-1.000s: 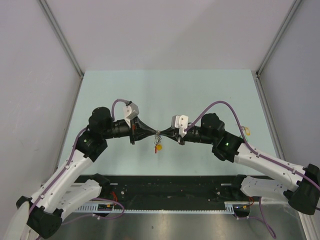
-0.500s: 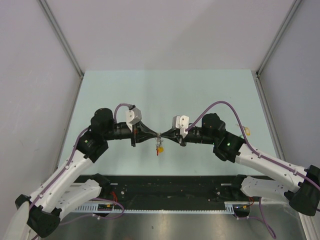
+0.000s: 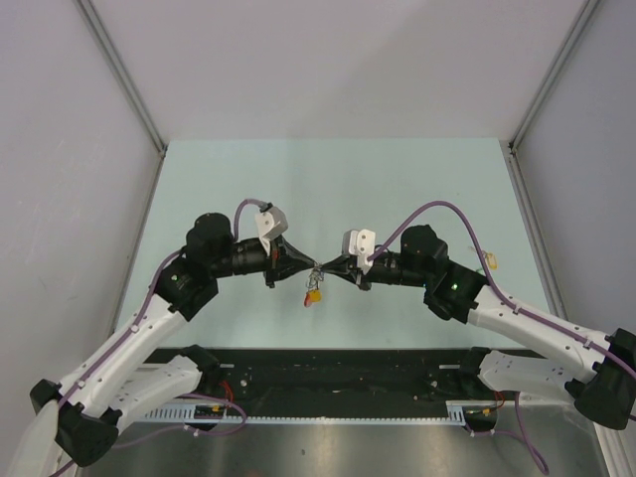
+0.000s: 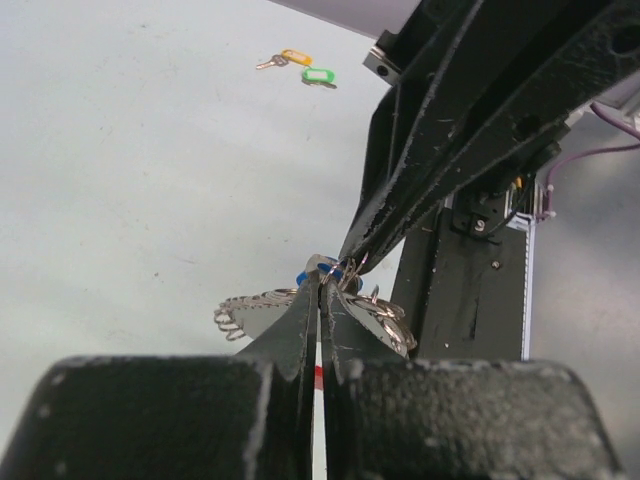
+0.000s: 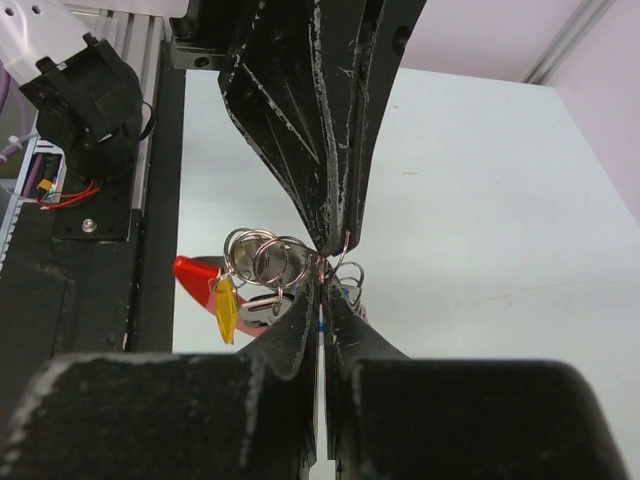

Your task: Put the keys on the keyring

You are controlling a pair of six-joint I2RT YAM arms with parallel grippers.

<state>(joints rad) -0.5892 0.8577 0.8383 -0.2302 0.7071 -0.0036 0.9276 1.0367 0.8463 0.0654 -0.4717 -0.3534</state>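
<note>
My left gripper (image 3: 309, 267) and right gripper (image 3: 324, 268) meet tip to tip above the middle of the table, both shut. Between the tips they pinch the thin silver keyring (image 5: 345, 252). Several small silver rings (image 5: 256, 256) hang from it with a yellow-tagged key (image 5: 226, 306) and the red band (image 5: 194, 276). The same bunch hangs below the tips in the top view, yellow and red (image 3: 314, 294). In the left wrist view, silver keys (image 4: 250, 312) spread beside my left gripper (image 4: 322, 288), with a blue tag (image 4: 303, 273) at the tip. My right gripper (image 5: 322, 280) reaches in from the right.
Two loose keys lie on the pale green table (image 4: 120, 180), one with a yellow tag (image 4: 294, 57) and one with a green tag (image 4: 319, 76). A small yellowish item (image 3: 490, 261) lies at the table's right side. A black rail (image 3: 338, 373) runs along the near edge.
My left wrist has shifted slightly to the right and turned a little. The hanging bunch has swung slightly left. Both grippers stay shut, tip to tip.
</note>
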